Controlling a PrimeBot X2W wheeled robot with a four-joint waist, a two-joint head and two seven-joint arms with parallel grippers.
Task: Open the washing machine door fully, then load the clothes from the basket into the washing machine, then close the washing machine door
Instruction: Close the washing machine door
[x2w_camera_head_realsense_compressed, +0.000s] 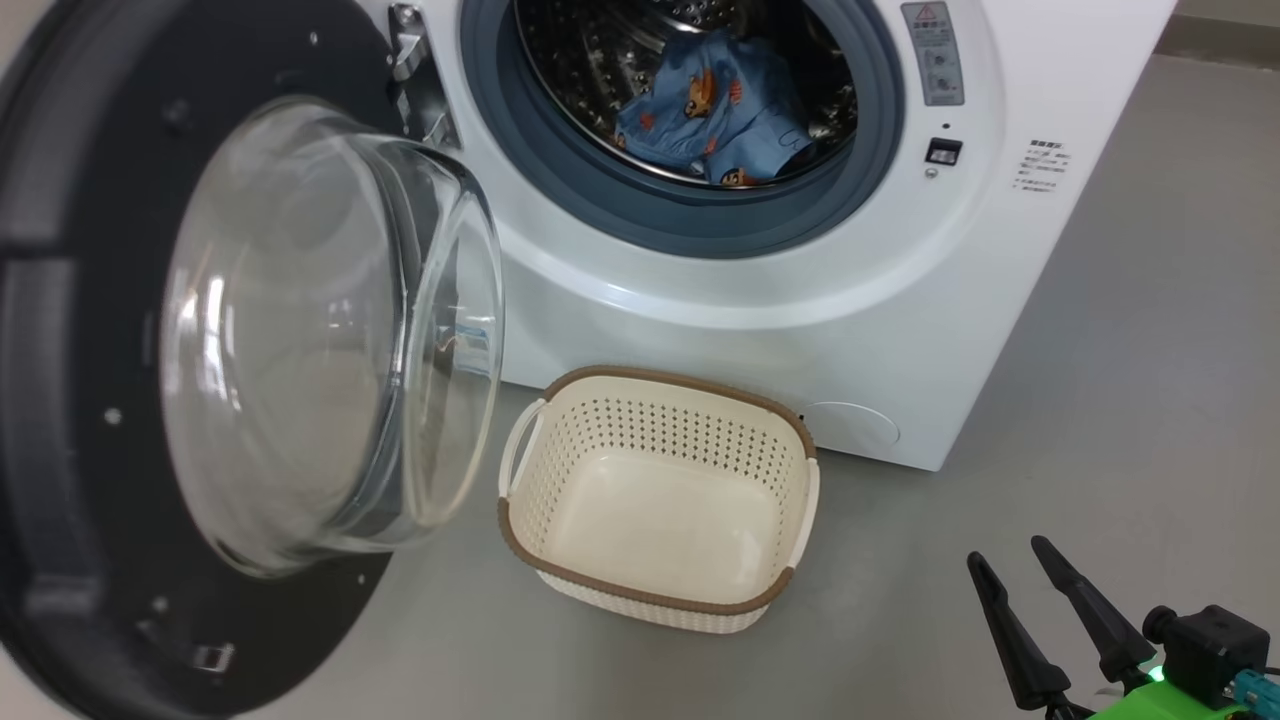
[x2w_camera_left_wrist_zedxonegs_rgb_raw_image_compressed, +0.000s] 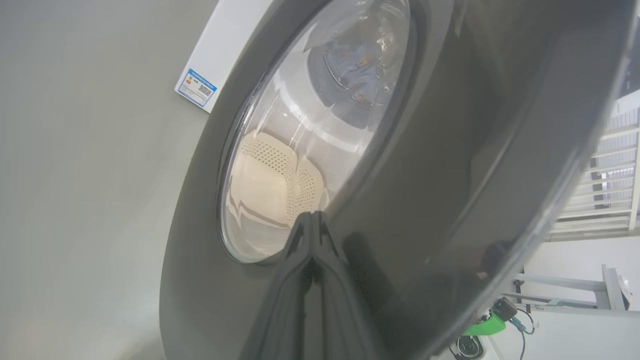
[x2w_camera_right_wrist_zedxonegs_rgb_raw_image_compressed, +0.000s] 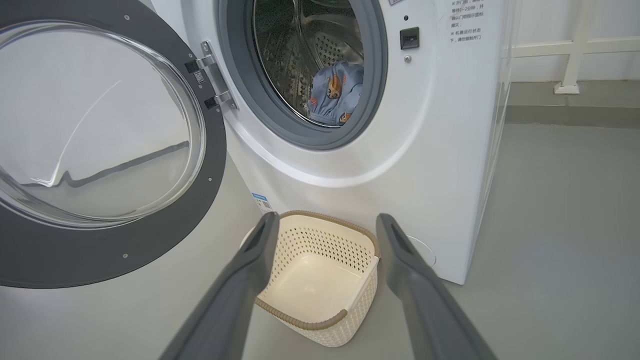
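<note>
1. There was 1 big white front-loading washing machine (x2w_camera_head_realsense_compressed: 760, 320) with smooth curved front panels. It had 1 perforated steel drum (x2w_camera_head_realsense_compressed: 600, 60) ringed by 1 grey-blue rubber gasket (x2w_camera_head_realsense_compressed: 680, 215).
2. Its 1 large round washing machine door (x2w_camera_head_realsense_compressed: 90, 300) stood swung wide on the hinge at the opening's left edge. The dark grey matte inner rim faced the head camera, with 1 bulging clear glass bowl (x2w_camera_head_realsense_compressed: 330, 330) at its centre. In the left wrist view the outer face was glossy black.
3. 1 crumpled bundle of soft light blue clothes (x2w_camera_head_realsense_compressed: 715, 125), printed with small orange-brown bears, lay at the drum's lower edge just behind the gasket. How many garments made it up could not be told.
4. 1 small cream-white perforated plastic basket (x2w_camera_head_realsense_compressed: 650, 380), rounded rectangular with a brown woven-look rim and 2 side handles, stood on the smooth grey floor (x2w_camera_head_realsense_compressed: 1100, 400). It sat just before the machine's bottom front edge, with its plain solid bottom fully in sight.
5. The left gripper (x2w_camera_left_wrist_zedxonegs_rgb_raw_image_compressed: 311, 220) had its 2 long dark fingers pressed together, with the tips close against the door's outer face beside the window's edge. Whether they touched it could not be told.
6. The right gripper (x2w_camera_head_realsense_compressed: 1008, 553) had its 2 fingers spread wide and pinched nothing. It hung over the floor right of the basket.
</note>
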